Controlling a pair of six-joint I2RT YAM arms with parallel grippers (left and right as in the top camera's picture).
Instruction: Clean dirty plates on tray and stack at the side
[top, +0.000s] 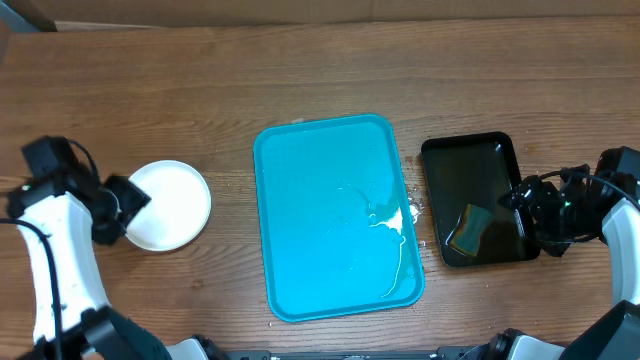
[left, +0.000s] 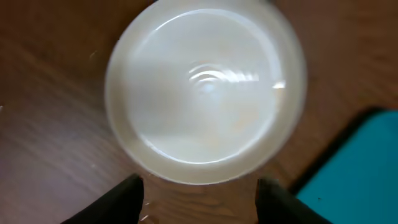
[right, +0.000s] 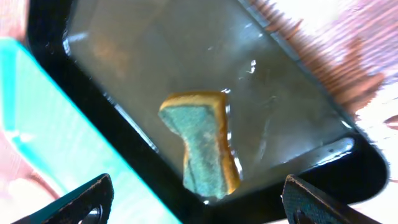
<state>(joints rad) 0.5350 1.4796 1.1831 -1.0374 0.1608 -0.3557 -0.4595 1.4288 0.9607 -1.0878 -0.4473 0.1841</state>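
Observation:
A stack of white plates (top: 170, 204) sits on the wooden table left of the turquoise tray (top: 310, 180); how many are in it I cannot tell. The top plate (left: 205, 87) fills the left wrist view and looks clean. My left gripper (top: 128, 208) is open and empty, its fingers (left: 199, 202) just outside the plate's near rim. The tray holds no plates, only white foam streaks (top: 392, 222) near its right side; a corner shows in the left wrist view (left: 360, 168). My right gripper (top: 520, 212) is open and empty over the black tray's right edge.
A glossy black tray (top: 450, 165) right of the turquoise tray holds water and a green-and-yellow sponge (top: 468, 230), also in the right wrist view (right: 204, 146). A few white foam specks lie on the table between the two trays (top: 415, 210).

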